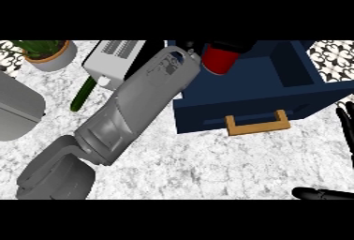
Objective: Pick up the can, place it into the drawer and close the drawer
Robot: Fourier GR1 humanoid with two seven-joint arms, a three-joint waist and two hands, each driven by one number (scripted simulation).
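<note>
step: carry can to drawer | can (220,58): red, top centre of frame, over the open blue drawer (276,101), long axis near upright | left robot hand (190,48): at can's left, fingers hidden, cannot tell grip | right robot hand (343,126): open, resting at right edge, farther away

The scene is seen through a single head view, aimed steeply down at a marble counter (207,164) from close above. The left forearm (131,108) is brought in from the lower left edge and fills much of the middle. An open blue drawer (256,98) is framed at the upper right, a potted plant (45,51) at the upper left corner. Only the fingers of the right hand (343,123) are caught at the right edge. No second view is given.
</note>
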